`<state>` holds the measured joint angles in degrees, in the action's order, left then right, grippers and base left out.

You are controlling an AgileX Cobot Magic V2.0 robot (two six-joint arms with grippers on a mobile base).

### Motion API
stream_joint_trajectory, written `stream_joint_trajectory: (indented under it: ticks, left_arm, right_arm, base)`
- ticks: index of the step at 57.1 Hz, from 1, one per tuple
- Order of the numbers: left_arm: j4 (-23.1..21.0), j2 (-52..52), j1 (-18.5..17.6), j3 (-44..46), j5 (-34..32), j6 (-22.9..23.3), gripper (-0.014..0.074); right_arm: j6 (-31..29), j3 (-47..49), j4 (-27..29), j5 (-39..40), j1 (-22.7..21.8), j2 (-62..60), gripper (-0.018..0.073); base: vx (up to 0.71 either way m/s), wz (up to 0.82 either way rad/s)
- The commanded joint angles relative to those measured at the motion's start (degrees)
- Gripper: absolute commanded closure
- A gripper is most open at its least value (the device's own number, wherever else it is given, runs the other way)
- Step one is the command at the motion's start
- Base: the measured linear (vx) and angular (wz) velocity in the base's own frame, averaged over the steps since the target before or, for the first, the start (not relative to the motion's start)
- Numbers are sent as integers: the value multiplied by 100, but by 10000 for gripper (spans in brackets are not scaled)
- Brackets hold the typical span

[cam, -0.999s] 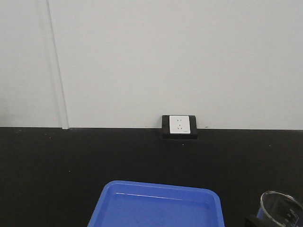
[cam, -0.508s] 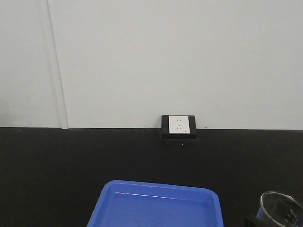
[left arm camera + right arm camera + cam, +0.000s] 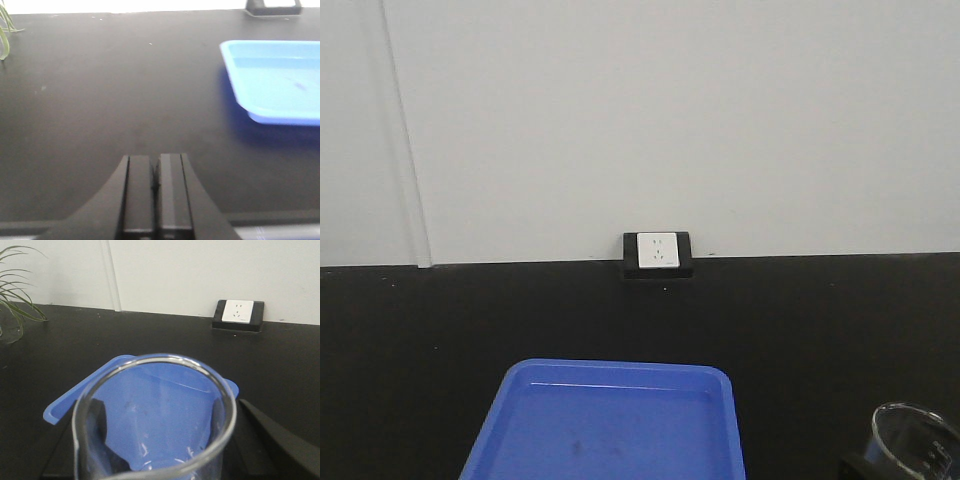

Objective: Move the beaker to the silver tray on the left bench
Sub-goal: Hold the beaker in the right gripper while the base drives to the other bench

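My right gripper [image 3: 157,421] is shut on the clear glass beaker [image 3: 155,437], with its dark fingers [image 3: 99,422] pressed on both sides of the wall below the rolled rim. The beaker is upright, holds nothing coloured, and hangs off to the right of a blue plastic tray. In the front view the beaker [image 3: 916,441] shows at the lower right corner. My left gripper [image 3: 156,159] is shut and empty, low over a matte black bench top [image 3: 100,100]. The silver tray is out of view.
The blue plastic tray [image 3: 610,430] lies on the black bench top [image 3: 420,340]; it also shows in the left wrist view [image 3: 280,80]. A wall socket [image 3: 657,254] sits at the back edge under a white wall. Green plant leaves [image 3: 15,305] hang at the far left.
The whole front view has shifted: the socket and the blue tray now sit further left in the frame. The beaker keeps its place in the lower right corner.
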<state>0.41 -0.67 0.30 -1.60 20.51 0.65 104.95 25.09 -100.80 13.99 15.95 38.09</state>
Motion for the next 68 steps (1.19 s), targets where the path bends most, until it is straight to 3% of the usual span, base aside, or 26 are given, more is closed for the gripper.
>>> stream_joint_trajectory:
  ticks: [1, 68]
  left_arm:
    - [-10, -90, -33, -159, -444, 32, 595]
    - [-10, -90, -33, -159, -444, 32, 595]
  right_arm:
    - [-5, 180, -121, -139, -29, -21, 566]
    - [-5, 180, -121, -131, -29, -21, 566]
  base:
    - [-18, -13]
    - [-31, 8]
